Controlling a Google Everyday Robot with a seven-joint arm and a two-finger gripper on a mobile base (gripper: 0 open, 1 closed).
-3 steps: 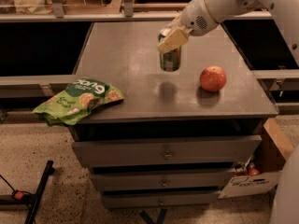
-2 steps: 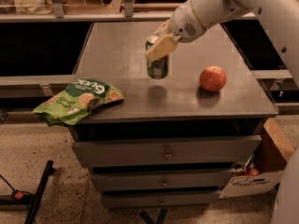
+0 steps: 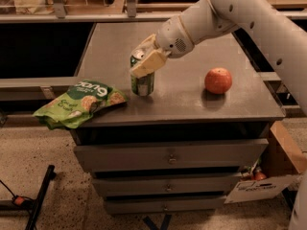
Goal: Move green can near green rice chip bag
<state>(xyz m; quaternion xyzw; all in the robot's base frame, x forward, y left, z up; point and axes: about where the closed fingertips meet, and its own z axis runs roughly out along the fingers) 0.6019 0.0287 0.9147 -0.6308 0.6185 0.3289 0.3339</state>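
The green can stands upright on the grey cabinet top, its base on or just above the surface. My gripper is opening around the can's upper half, reaching in from the upper right. The green rice chip bag lies flat at the front left corner, partly hanging over the edge. The can is just right of the bag, a small gap apart.
A round orange-red fruit sits on the right side of the top. Drawers run below the front edge. A cardboard box stands on the floor at the right. Shelving rails run behind the cabinet.
My gripper has carried the green can to the left and down, from mid-table to a spot right beside the chip bag. The bag and the fruit have not moved.
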